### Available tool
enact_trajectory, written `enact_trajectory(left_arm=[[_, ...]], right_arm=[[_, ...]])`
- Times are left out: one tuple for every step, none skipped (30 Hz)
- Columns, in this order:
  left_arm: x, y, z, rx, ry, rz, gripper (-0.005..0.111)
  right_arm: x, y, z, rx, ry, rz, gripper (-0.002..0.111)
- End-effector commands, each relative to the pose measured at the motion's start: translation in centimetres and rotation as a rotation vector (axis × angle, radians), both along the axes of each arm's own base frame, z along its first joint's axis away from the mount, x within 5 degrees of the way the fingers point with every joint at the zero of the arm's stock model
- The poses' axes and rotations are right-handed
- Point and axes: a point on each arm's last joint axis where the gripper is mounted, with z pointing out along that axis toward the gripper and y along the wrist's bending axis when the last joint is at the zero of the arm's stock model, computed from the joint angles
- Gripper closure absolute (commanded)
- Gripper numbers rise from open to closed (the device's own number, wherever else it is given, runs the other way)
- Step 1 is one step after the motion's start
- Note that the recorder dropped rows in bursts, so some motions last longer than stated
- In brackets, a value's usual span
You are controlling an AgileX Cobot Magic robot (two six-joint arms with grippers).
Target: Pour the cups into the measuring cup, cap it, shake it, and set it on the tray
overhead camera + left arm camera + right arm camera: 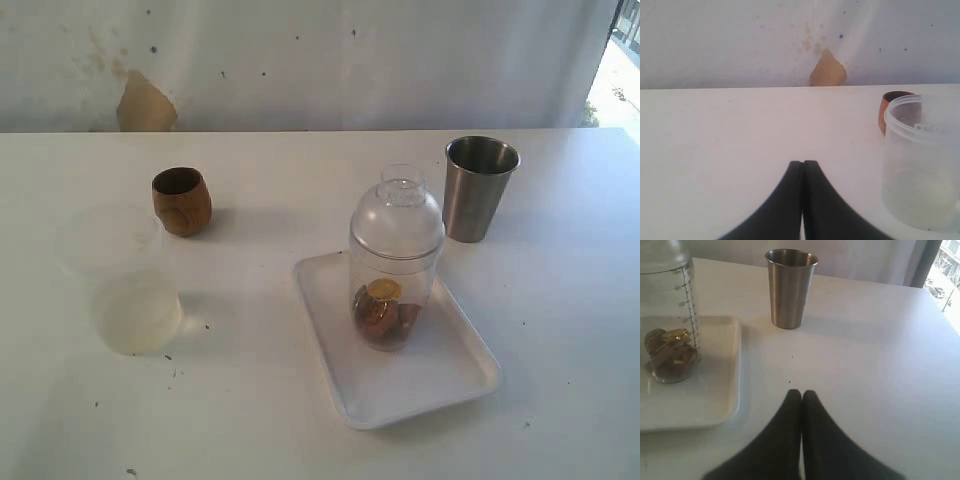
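Exterior: the capped measuring cup (pixel 392 300) stands on the tray (pixel 430 388), right of centre. Left wrist: left gripper (pixel 802 163) clenched, empty, wooden cup (pixel 887 107) well apart. Right wrist: right gripper (pixel 801 392) clenched, empty, tray and cup off to one side.

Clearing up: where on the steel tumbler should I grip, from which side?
Grip the steel tumbler around its mid wall, level from its right in the exterior view, with the right gripper opened first. It stands upright and widens upward, so it shouldn't slip; the measuring cup crowds its left.
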Motion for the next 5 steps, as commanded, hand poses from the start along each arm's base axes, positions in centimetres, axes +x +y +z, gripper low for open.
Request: enact_trajectory(left_arm=[[-0.03, -0.02, -0.14, -0.007, 0.0, 0.0, 0.107], [-0.03, -0.02, -0.14, -0.007, 0.0, 0.0, 0.107], [-0.03, -0.02, -0.14, -0.007, 0.0, 0.0, 0.107], [-0.03, -0.02, -0.14, -0.007, 0.0, 0.0, 0.107], [-0.03, -0.02, -0.14, -0.007, 0.0, 0.0, 0.107]], right_arm=[[-0.02, -0.02, -0.14, 0.007, 0.0, -0.006, 0.108], [-0.02, -0.02, -0.14, 0.007, 0.0, -0.006, 0.108], [-0.02, -0.02, -0.14, 0.007, 0.0, -0.006, 0.108], [-0.02, -0.02, -0.14, 0.007, 0.0, -0.006, 0.108], [-0.02, -0.02, -0.14, 0.007, 0.0, -0.006, 0.108]])
